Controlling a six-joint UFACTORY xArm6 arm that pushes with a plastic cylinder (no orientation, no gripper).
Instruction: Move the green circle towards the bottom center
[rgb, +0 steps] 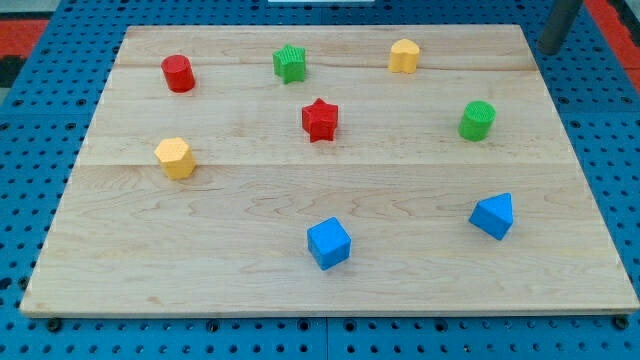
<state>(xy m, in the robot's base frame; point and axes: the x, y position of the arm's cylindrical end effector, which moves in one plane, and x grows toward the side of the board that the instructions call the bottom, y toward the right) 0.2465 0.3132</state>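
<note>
The green circle (477, 120) stands on the wooden board (330, 280) at the view's right, a little above the middle. My tip (550, 49) is the lower end of the dark rod at the view's top right corner, just past the board's right edge. It is up and to the right of the green circle and well apart from it. It touches no block.
A green star (290, 63), a yellow block (404, 56) and a red cylinder (178, 73) stand along the top. A red star (320, 120) is central, a yellow hexagon (175, 158) left. A blue cube (329, 243) and a blue triangular block (493, 215) stand near the bottom.
</note>
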